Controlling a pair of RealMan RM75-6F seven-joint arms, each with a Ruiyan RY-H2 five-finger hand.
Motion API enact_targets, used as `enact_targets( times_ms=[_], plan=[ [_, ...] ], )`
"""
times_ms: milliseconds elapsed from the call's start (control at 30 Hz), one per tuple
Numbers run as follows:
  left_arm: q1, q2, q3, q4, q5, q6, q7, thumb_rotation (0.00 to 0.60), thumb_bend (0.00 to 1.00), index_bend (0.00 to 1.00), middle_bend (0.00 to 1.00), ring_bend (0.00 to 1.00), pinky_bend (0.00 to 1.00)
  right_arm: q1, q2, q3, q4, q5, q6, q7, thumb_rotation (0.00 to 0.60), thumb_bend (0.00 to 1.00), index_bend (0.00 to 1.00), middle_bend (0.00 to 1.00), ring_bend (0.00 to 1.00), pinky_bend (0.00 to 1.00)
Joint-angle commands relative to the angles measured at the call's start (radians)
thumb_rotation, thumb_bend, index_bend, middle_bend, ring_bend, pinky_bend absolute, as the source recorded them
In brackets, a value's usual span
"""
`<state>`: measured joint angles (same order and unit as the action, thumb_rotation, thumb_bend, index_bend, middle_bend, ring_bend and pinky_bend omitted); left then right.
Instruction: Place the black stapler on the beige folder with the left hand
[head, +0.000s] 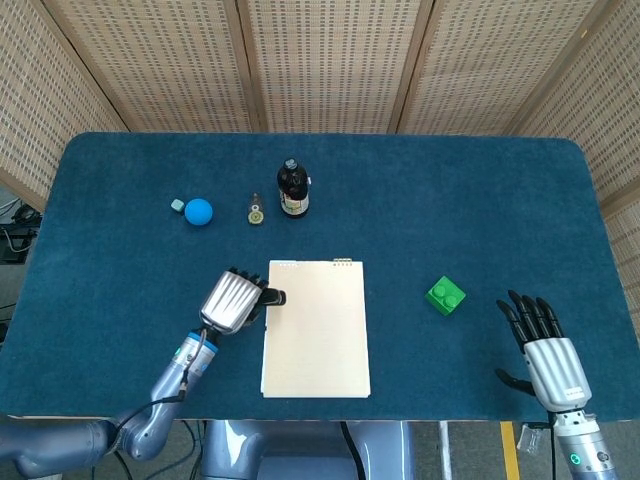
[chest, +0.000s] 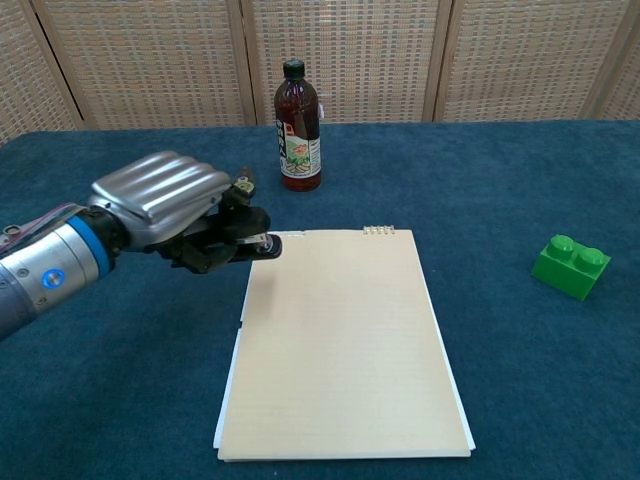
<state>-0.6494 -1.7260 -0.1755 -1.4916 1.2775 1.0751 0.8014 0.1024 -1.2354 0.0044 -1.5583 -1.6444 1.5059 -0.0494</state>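
My left hand (head: 229, 301) (chest: 168, 206) grips the black stapler (head: 268, 297) (chest: 246, 240) and carries it above the table. The stapler's tip reaches just over the left edge of the beige folder (head: 316, 328) (chest: 342, 342), near its top corner. Most of the stapler is hidden under the fingers. The folder lies flat in the middle of the blue table. My right hand (head: 545, 352) rests at the table's front right with fingers spread and nothing in it; the chest view does not show it.
A dark bottle (head: 293, 187) (chest: 298, 126) stands behind the folder, with a small round object (head: 255, 210) beside it. A blue ball (head: 199, 211) (chest: 157, 177) and a small grey piece (head: 177, 205) lie at the back left. A green brick (head: 445, 295) (chest: 570, 265) sits right of the folder.
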Motion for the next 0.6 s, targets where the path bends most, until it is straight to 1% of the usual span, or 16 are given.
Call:
enact_targets(
  times_ms=[33, 167, 333, 433, 500, 600],
  plan=[
    [-0.039, -0.064, -0.002, 0.029, -0.027, -0.023, 0.056, 0.600, 0.64, 0.80, 0.53, 0.55, 0.53, 0.000, 0.006, 0.003, -0.001, 0.005, 0.001, 0.019, 0.600, 0.13, 0.00, 0.00, 0.00, 0.00],
    [-0.059, -0.128, 0.012, 0.070, -0.048, -0.023, 0.100, 0.600, 0.63, 0.77, 0.50, 0.53, 0.51, 0.001, 0.013, 0.003, -0.002, 0.005, 0.001, 0.038, 0.600, 0.13, 0.00, 0.00, 0.00, 0.00],
    [-0.072, -0.172, 0.031, 0.108, -0.050, -0.010, 0.143, 0.600, 0.59, 0.72, 0.43, 0.47, 0.46, 0.001, 0.017, 0.002, -0.005, 0.005, 0.001, 0.046, 0.600, 0.13, 0.00, 0.00, 0.00, 0.00],
    [-0.074, -0.202, 0.038, 0.122, -0.048, 0.004, 0.149, 0.600, 0.52, 0.67, 0.39, 0.42, 0.42, 0.001, 0.017, 0.000, -0.006, 0.001, 0.002, 0.045, 0.600, 0.13, 0.00, 0.00, 0.00, 0.00],
    [-0.076, -0.213, 0.041, 0.128, -0.045, 0.010, 0.149, 0.600, 0.47, 0.61, 0.33, 0.37, 0.37, 0.001, 0.015, -0.001, -0.006, 0.000, 0.000, 0.042, 0.600, 0.13, 0.00, 0.00, 0.00, 0.00],
    [-0.081, -0.224, 0.042, 0.136, -0.036, 0.016, 0.144, 0.600, 0.46, 0.58, 0.30, 0.34, 0.35, 0.002, 0.013, -0.003, -0.004, -0.001, -0.002, 0.039, 0.600, 0.13, 0.00, 0.00, 0.00, 0.00]
  ],
)
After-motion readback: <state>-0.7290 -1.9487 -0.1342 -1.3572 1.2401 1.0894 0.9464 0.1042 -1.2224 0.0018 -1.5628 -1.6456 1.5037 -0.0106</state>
